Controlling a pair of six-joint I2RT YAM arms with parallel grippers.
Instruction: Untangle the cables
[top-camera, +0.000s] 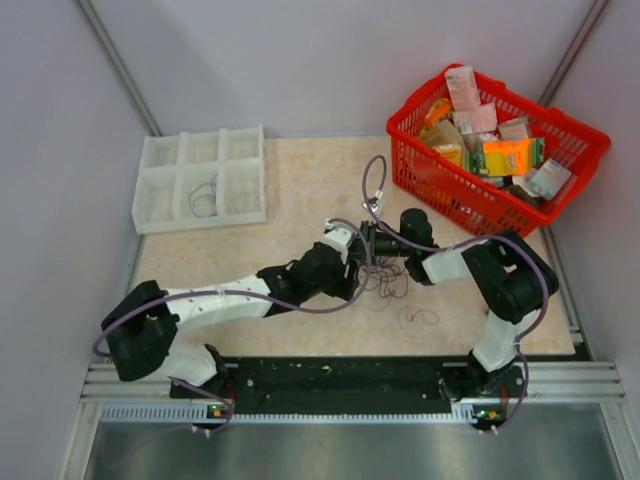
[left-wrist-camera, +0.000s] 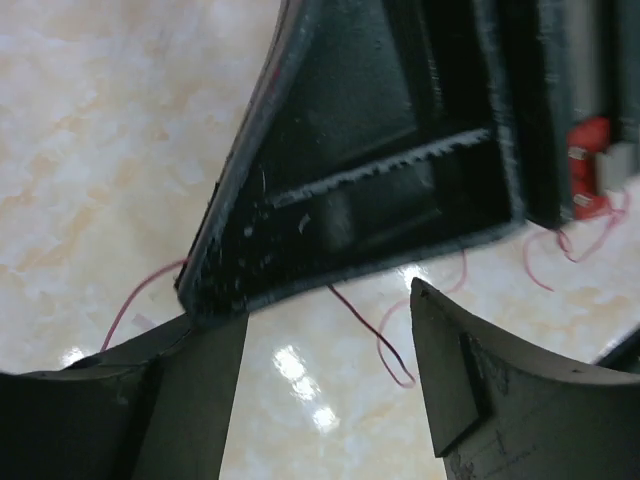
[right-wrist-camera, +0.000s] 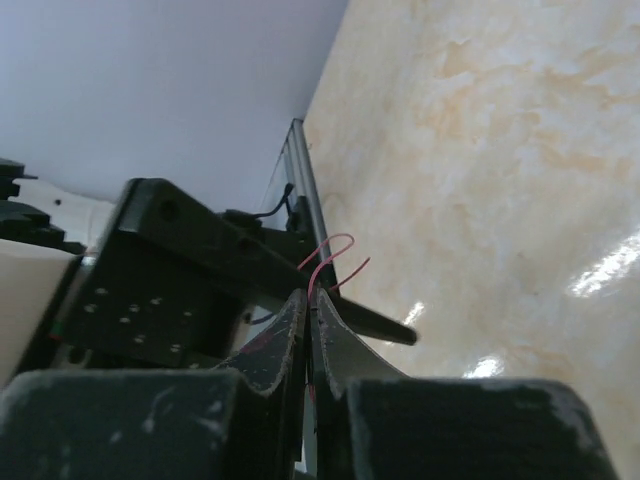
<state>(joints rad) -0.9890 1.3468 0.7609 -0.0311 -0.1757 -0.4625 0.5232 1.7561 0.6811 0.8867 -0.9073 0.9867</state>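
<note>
The cables (top-camera: 388, 281) lie as a small knot of thin dark and reddish wires on the table, just in front of both grippers. A separate loose loop (top-camera: 421, 318) lies to the right of the knot. My right gripper (top-camera: 368, 245) is shut on a thin red wire (right-wrist-camera: 330, 255), whose end loops out past the fingertips in the right wrist view (right-wrist-camera: 308, 298). My left gripper (top-camera: 352, 263) is open right beside it. In the left wrist view (left-wrist-camera: 315, 305) a red wire (left-wrist-camera: 385, 345) lies on the table between the fingers, under the right gripper's black body.
A white compartment tray (top-camera: 150, 222) stands at the back left with a thin wire (top-camera: 203, 197) in one compartment. A red basket (top-camera: 452, 196) full of packets stands at the back right. A thick lilac arm cable (top-camera: 375, 175) loops behind the grippers.
</note>
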